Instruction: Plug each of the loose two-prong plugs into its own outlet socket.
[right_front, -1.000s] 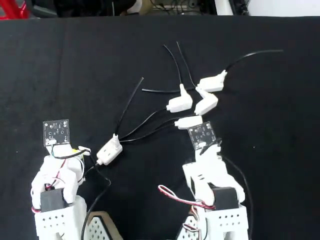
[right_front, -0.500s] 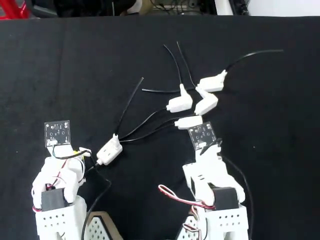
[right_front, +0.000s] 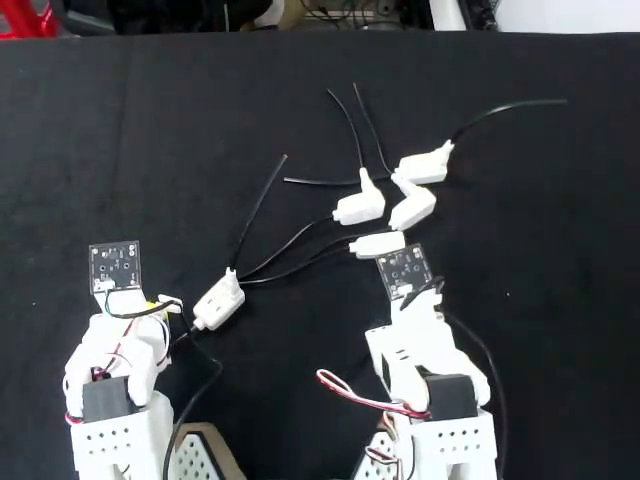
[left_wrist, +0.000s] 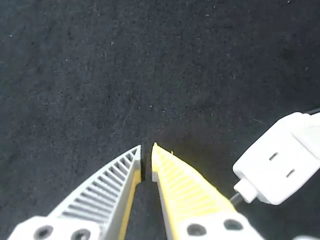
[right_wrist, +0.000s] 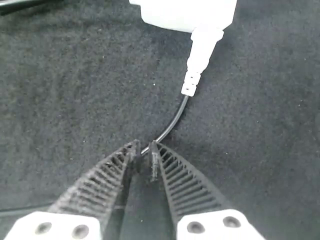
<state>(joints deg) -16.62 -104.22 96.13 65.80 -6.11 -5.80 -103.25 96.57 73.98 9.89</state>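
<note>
Several white plug and socket pieces on black cords lie on the black cloth. One white outlet socket (right_front: 218, 300) (left_wrist: 280, 165) with two slots lies alone beside the left arm (right_front: 112, 350). My left gripper (left_wrist: 146, 149) hangs just above the cloth, shut and empty, with the socket off to one side. A cluster of white pieces (right_front: 385, 205) lies beyond the right arm (right_front: 420, 360); the nearest piece (right_front: 378, 243) (right_wrist: 187, 12) is just ahead of my right gripper (right_wrist: 143, 148). That gripper is shut, and the piece's black cord (right_wrist: 172, 122) runs on the cloth to its fingertips.
Loose black cords (right_front: 300, 245) fan across the middle of the cloth between the lone socket and the cluster. The cloth's far edge (right_front: 320, 32) meets clutter at the back. A red and white wire (right_front: 350, 392) loops by the right arm's base.
The left arm's wrist has shifted very slightly. The pieces, cords and right arm stay put.
</note>
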